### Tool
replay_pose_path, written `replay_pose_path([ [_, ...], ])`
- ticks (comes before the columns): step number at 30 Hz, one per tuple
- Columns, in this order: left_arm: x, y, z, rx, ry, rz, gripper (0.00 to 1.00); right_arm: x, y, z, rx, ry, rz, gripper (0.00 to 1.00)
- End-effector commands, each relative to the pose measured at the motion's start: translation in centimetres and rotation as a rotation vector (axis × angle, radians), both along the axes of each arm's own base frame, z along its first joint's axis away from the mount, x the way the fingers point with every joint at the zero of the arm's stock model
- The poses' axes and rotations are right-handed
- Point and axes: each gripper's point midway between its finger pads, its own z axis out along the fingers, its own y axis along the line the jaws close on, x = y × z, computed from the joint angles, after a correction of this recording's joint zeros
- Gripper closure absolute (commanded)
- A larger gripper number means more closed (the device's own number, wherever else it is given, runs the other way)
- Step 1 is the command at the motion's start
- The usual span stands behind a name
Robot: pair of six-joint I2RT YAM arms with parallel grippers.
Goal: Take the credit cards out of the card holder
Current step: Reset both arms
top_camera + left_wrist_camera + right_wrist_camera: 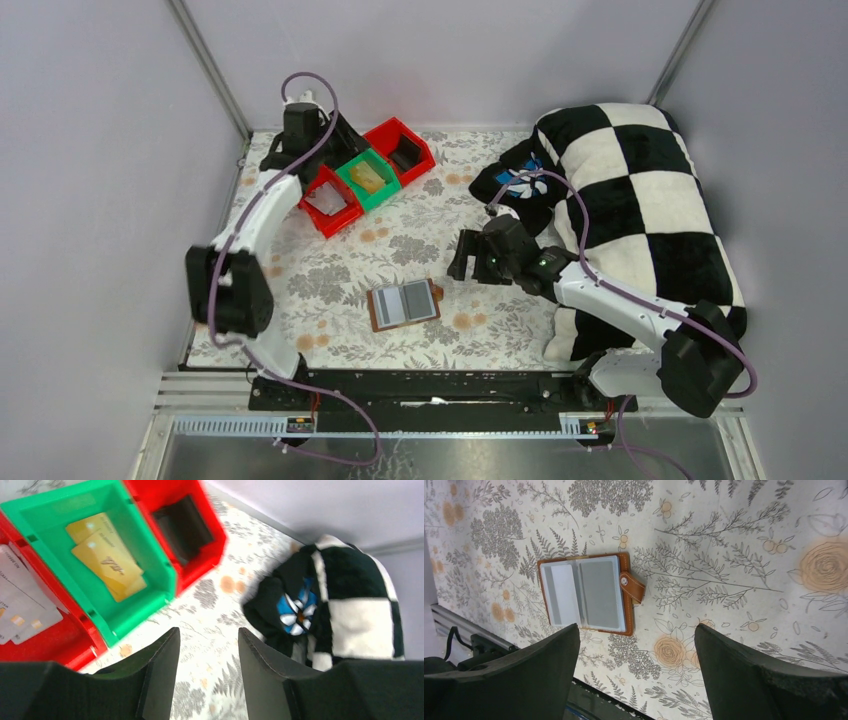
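Note:
The brown card holder [404, 304] lies open and flat on the floral cloth near the table's front middle. It also shows in the right wrist view [585, 594], with grey pocket panels and a snap tab at its right edge. Greyish cards [597, 593] sit in its pockets. My right gripper [462, 266] hangs open and empty just right of the holder, its fingers [749, 670] spread wide above the cloth. My left gripper [340, 150] is open and empty at the back, above the bins; in the left wrist view [207, 645] only cloth lies between its fingers.
Three bins stand at the back left: a red bin [330, 200] holding pale cards [20, 610], a green bin [368, 178] holding yellow cards [107, 560], and a red bin [402, 150] with a dark thing inside. A black-and-white checked blanket [640, 200] covers the right side.

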Motion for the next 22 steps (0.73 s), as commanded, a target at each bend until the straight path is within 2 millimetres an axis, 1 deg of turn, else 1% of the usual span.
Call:
replay_pose_path([
  [1, -6.1, -1.8, 5.6, 0.149, -0.137, -0.113, 0.48, 2.7, -1.0, 4.3, -0.047, -0.145, -0.045, 0.07],
  [3, -9.2, -2.4, 5.8, 0.189, -0.148, -0.158, 0.47, 3.6, -1.7, 6.3, -0.073, -0.211, -0.061, 0.03],
  [4, -10.7, -2.6, 6.2, 0.195, -0.156, -0.175, 0.46, 4.0, -2.1, 7.4, -0.088, -0.25, -0.07, 0.02],
  [5, -12.2, -2.6, 5.6, 0.209, -0.137, -0.19, 0.46, 4.4, -2.6, 8.4, -0.102, -0.286, -0.082, 0.01],
  [6, -13.7, -2.4, 5.4, 0.22, -0.131, -0.195, 0.45, 4.8, -3.0, 9.6, -0.114, -0.32, -0.097, 0.0],
  [8, -16.4, -1.5, 4.2, 0.246, -0.089, -0.19, 0.44, 5.3, -4.1, 11.6, -0.134, -0.385, -0.13, 0.0],
  [10, -18.5, -0.2, 2.8, 0.273, -0.066, -0.162, 0.44, 5.5, -5.3, 13.1, -0.147, -0.437, -0.176, 0.0],
  [12, -20.3, 1.4, 1.6, 0.3, -0.066, -0.12, 0.44, 5.5, -6.7, 13.9, -0.161, -0.476, -0.222, 0.0],
  [14, -21.8, 2.8, 1.0, 0.317, -0.075, -0.066, 0.43, 5.4, -8.1, 14.0, -0.181, -0.502, -0.274, 0.0],
  [15, -22.4, 3.4, 0.8, 0.318, -0.083, -0.043, 0.43, 5.3, -8.8, 13.9, -0.189, -0.513, -0.3, 0.0],
  [17, -23.5, 4.2, 1.3, 0.308, -0.127, -0.005, 0.43, 5.1, -9.9, 13.7, -0.201, -0.525, -0.346, 0.0],
  [20, -24.2, 4.8, 1.5, 0.304, -0.161, 0.018, 0.43, 4.7, -10.5, 13.4, -0.191, -0.526, -0.372, 0.0],
  [22, -24.1, 5.0, 1.7, 0.315, -0.167, 0.025, 0.41, 4.7, -10.6, 13.2, -0.187, -0.52, -0.378, 0.0],
])
